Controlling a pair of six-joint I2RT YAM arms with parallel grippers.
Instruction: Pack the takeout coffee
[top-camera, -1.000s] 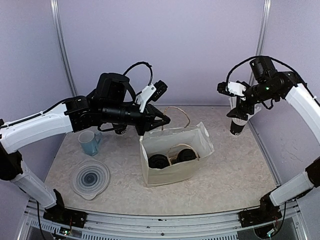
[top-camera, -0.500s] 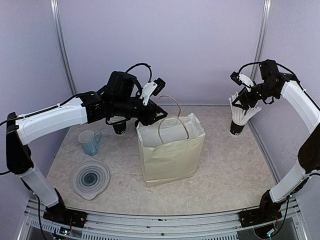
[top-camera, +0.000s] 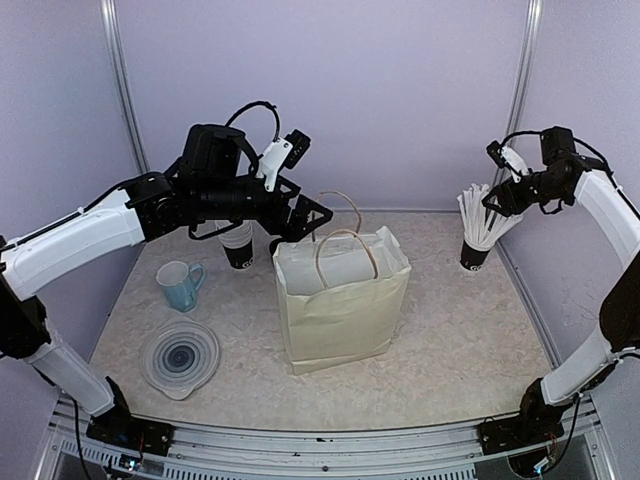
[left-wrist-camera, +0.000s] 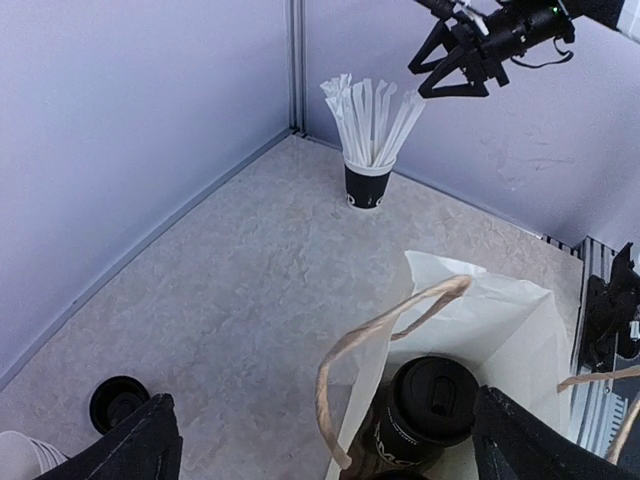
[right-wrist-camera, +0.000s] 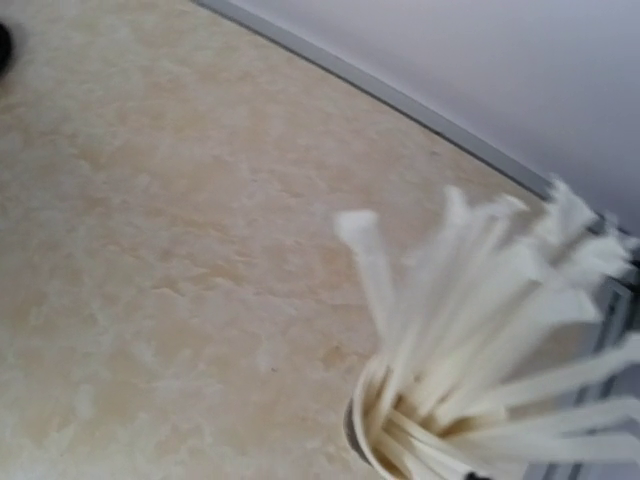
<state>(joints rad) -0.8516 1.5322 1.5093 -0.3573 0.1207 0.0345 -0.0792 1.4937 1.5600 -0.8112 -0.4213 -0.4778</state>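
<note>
Takeout coffee (left-wrist-camera: 405, 440) is seen only in the left wrist view, at the lower right of the frame: a lidded black cup standing upright inside the paper bag (top-camera: 345, 310), which is set at the middle of the tabletop (top-camera: 470, 340) in the top view. The bag is judged light, soft-walled and easily tipped; it is best lifted by both rope handles (left-wrist-camera: 400, 318) together, kept level. The cup is judged fairly light, its paper wall crushable, its lid (left-wrist-camera: 432, 388) only pressed on, so it is better gripped round the body below the rim. The left hand (top-camera: 300, 222) is spread wide and empty, at the bag's upper left edge. The right hand (top-camera: 497, 194), at the upper right, is parted with nothing held, above the straw cup (top-camera: 474, 240).
</note>
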